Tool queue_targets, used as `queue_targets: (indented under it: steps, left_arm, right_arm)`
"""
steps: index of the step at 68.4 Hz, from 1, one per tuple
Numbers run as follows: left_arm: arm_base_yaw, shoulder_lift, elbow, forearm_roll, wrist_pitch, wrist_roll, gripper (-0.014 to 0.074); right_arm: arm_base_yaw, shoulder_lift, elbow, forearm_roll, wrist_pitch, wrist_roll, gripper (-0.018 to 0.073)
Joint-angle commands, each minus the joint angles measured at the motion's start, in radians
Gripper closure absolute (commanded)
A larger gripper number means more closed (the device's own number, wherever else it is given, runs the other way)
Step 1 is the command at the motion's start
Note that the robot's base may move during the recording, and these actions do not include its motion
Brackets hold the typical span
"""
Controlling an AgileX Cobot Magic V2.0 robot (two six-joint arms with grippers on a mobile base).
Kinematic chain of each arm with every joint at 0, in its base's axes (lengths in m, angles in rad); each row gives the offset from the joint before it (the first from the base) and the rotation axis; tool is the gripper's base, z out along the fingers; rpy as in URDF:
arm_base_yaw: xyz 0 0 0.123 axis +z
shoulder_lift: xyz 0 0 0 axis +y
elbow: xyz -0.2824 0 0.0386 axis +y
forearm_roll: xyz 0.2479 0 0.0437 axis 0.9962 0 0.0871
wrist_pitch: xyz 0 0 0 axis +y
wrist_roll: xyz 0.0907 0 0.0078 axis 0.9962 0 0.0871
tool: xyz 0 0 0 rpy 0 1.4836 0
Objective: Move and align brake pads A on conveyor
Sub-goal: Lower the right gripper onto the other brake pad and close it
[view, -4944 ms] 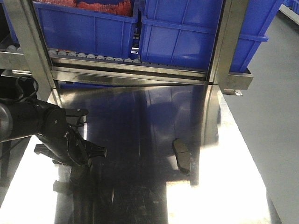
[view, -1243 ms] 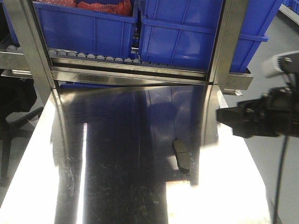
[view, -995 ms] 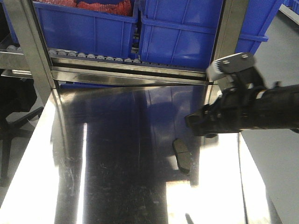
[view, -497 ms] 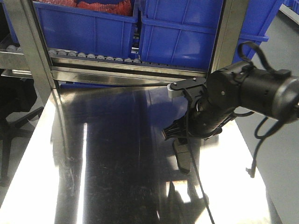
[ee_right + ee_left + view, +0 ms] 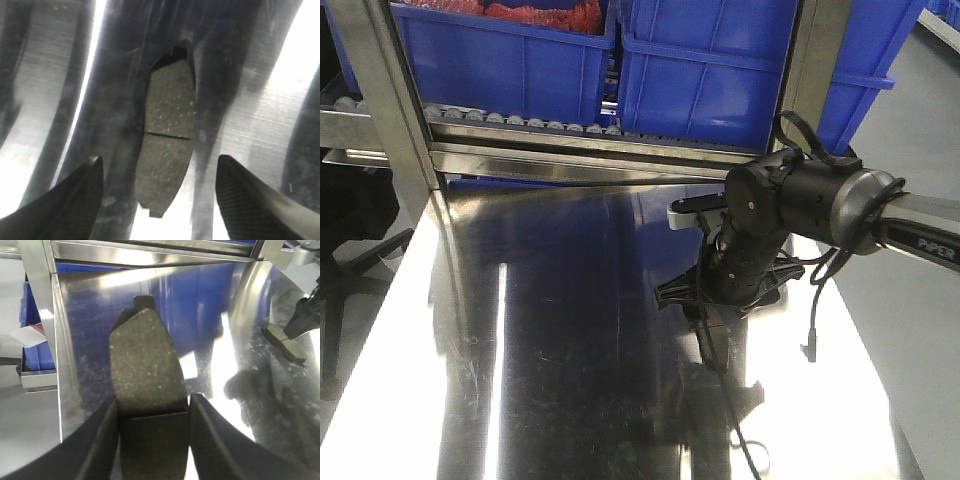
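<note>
Where it lies flat on the shiny steel table [image 5: 45,65], the grey-brown grooved oblong brake pad [image 5: 167,135] sits between the right gripper's [image 5: 160,167] spread black fingers [image 5: 65,197], clear of both. At 9 o'clock from it in the left wrist view, the left gripper [image 5: 153,401] pinches a second grey-brown brake pad [image 5: 145,360]. Blue plastic bins [image 5: 520,60] stand at the table's 12 o'clock.

The right arm [image 5: 790,215] bends down near the right edge of the desk [image 5: 550,330], the right pincer [image 5: 160,160] spread wide. The left pincer [image 5: 153,402] is clamped on a brake pad [image 5: 145,355].
</note>
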Motion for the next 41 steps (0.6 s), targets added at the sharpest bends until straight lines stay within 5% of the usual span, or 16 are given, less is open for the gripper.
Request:
queue_targets:
  steps: [1,41]
  left_arm:
    - [-0.003,0.008,-0.028,0.007,-0.089,-0.006,0.0603]
    - [-0.003,0.008,-0.028,0.007,-0.090,-0.006,0.0603]
  right_arm:
    - [-0.025,-0.021,-0.050,0.002,0.013,0.010,0.0083]
    - [-0.034,0.065,-0.102,0.039,0.029,-0.014,0.0083]
